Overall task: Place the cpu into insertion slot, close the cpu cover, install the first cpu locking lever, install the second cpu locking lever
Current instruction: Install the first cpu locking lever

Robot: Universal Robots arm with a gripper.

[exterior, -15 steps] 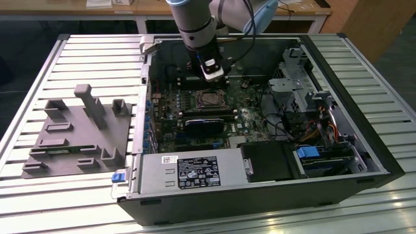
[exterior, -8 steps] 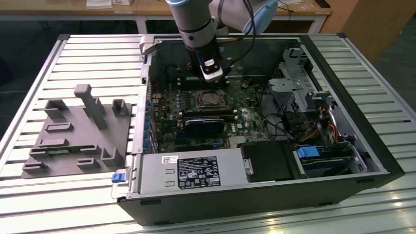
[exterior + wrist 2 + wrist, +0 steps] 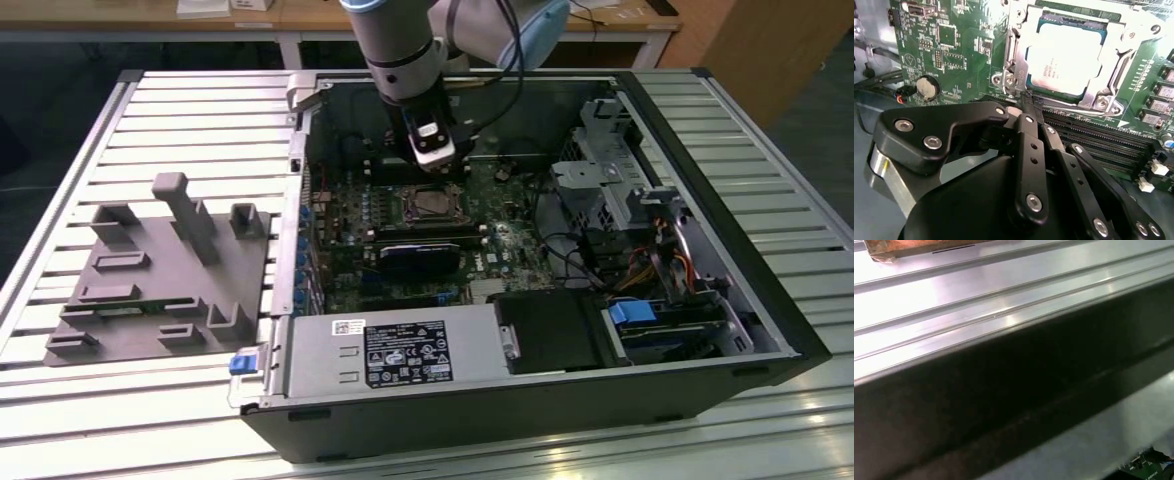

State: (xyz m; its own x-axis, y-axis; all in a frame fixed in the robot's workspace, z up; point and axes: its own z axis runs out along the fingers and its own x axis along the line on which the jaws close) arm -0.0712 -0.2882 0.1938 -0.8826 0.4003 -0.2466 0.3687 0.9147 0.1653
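**A:** What does the exterior view give you?

**B:** The gripper [image 3: 438,170] is low inside the open case [image 3: 534,410], just above the chip [image 3: 430,207].

**A:** The second wrist view goes closer. The chip [image 3: 1066,52] sits in its socket [image 3: 1054,94], with the cover [image 3: 1128,47] flat over its edges. The fingers [image 3: 1029,150] are pinched narrow, tips by the socket's rim.

**B:** And the first wrist view?

**A:** The case's dark wall and the ribbed table [image 3: 979,285].
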